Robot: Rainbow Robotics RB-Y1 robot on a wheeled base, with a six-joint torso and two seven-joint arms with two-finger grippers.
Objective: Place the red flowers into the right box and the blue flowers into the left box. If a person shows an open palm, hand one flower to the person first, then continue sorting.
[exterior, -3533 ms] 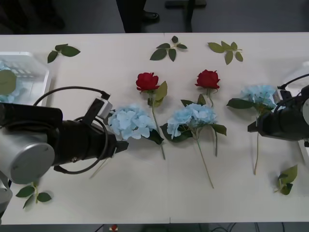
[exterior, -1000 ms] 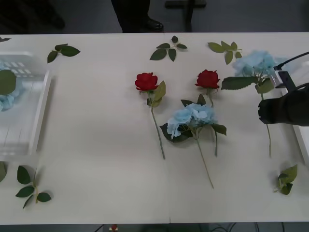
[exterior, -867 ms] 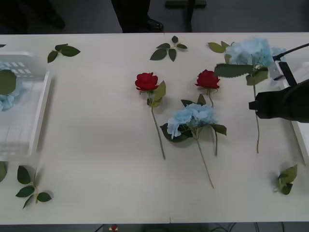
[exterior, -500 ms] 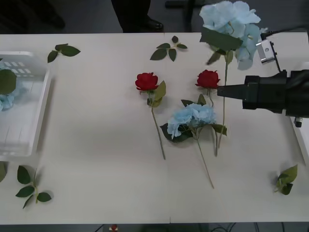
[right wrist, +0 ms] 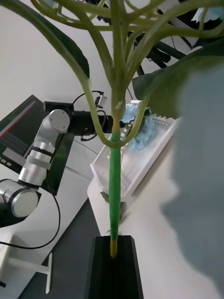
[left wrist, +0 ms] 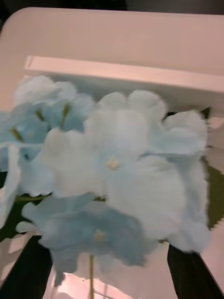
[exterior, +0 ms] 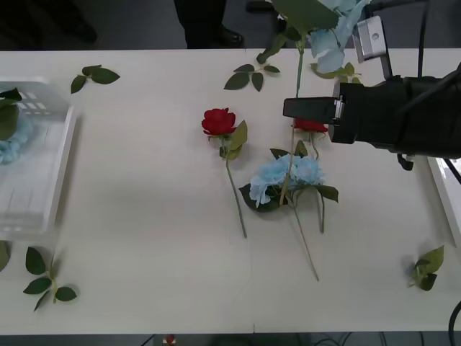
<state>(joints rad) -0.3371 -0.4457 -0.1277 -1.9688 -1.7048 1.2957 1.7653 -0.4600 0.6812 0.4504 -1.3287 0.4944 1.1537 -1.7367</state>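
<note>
We hold one pale sky-blue hydrangea-like flower (exterior: 338,18) in the right gripper (exterior: 299,109), whose black fingers are closed on its thin green stem (right wrist: 114,187). The gripper hangs above the middle of the white tabletop (exterior: 144,216), over a red rose (exterior: 311,125) that it partly hides. The flower head is raised at the far edge of the scene and the stem tip hangs down toward the flowers lying below.

The left gripper is at the shallow white slotted plastic tray (exterior: 50,187) on the left. Its wrist view shows a pale blue flower cluster (left wrist: 116,177) close in front of it, against the tray rim (left wrist: 140,77). Its fingers are parted.

Progress, as judged from the layout:
- Blue flower material (exterior: 11,140) already lies in the left tray.
- One blue flower is in transit and must cross to the left tray.
- One blue hydrangea cluster (exterior: 284,176) lies on the tabletop at centre.
- Two red roses are left to sort: the one under the gripper and a second red rose (exterior: 219,122) just to its left.
- The right white tray (exterior: 443,194) shows as a rim at the right edge; its contents cannot be seen.

Loose green leaf sprigs (exterior: 251,74) lie scattered about. A person's legs (exterior: 205,21) stand beyond the far edge; no open palm is visible.
</note>
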